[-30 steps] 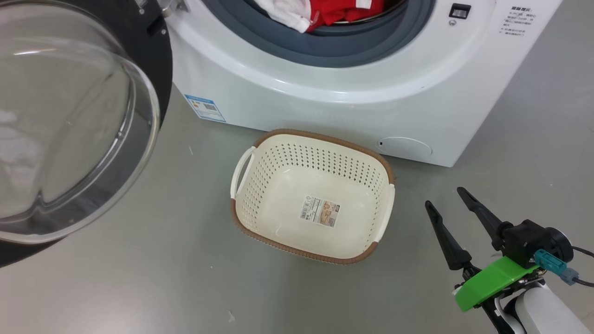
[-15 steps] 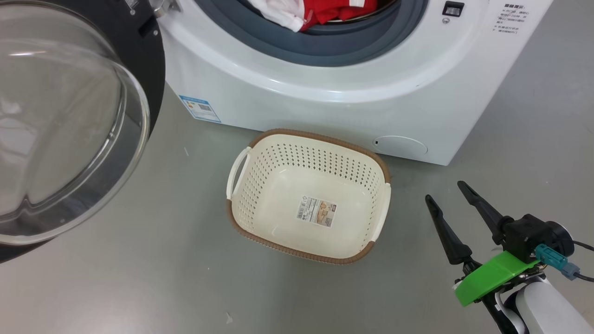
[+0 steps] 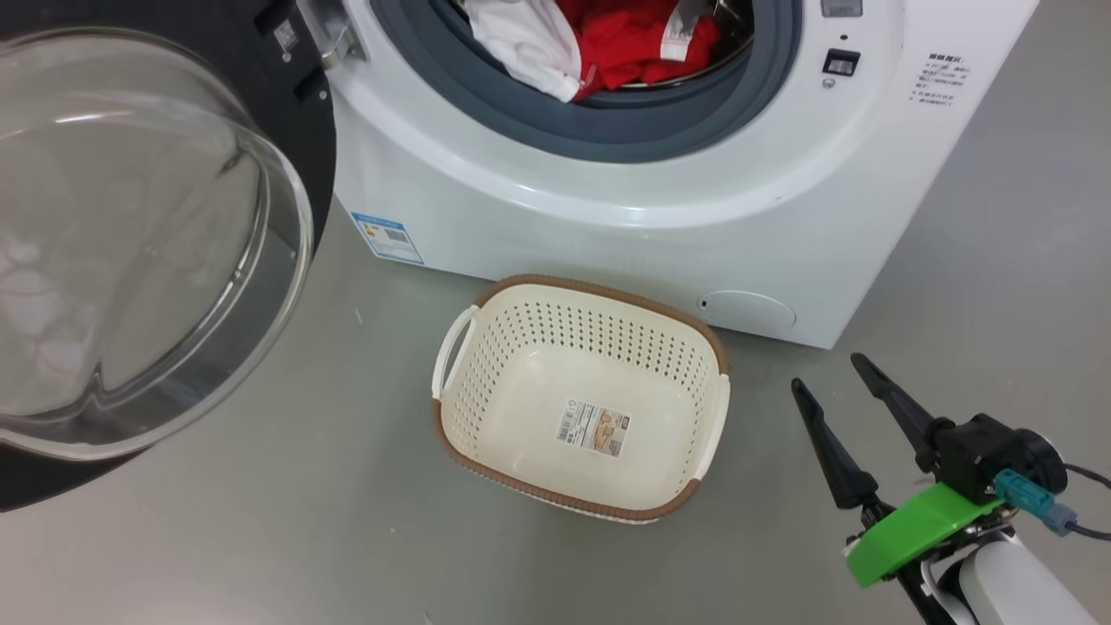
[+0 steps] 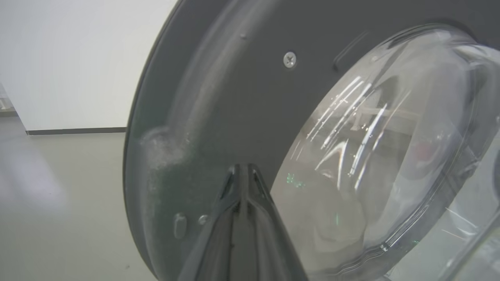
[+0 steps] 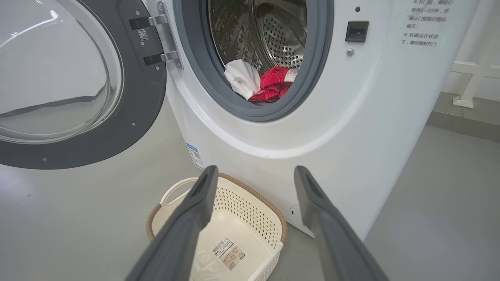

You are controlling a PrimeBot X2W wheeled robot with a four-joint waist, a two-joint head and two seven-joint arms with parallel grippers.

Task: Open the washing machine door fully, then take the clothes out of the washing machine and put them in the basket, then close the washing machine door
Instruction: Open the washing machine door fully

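Far left: one washing machine door (image 3: 139,234) swung wide, left pincer (image 4: 242,169) pressed together by its dark rim. Centre: one washing machine (image 3: 608,217), clothes (image 3: 634,39) in drum, one white piece, one red heap. Below: one basket (image 3: 590,334) on floor. Right: right pincer (image 3: 827,371) spread, holding nothing.

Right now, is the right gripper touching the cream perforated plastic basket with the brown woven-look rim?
Apart. Head view: the open right gripper sits right of the basket, bare grey floor showing between its fingertips and the basket's rim.
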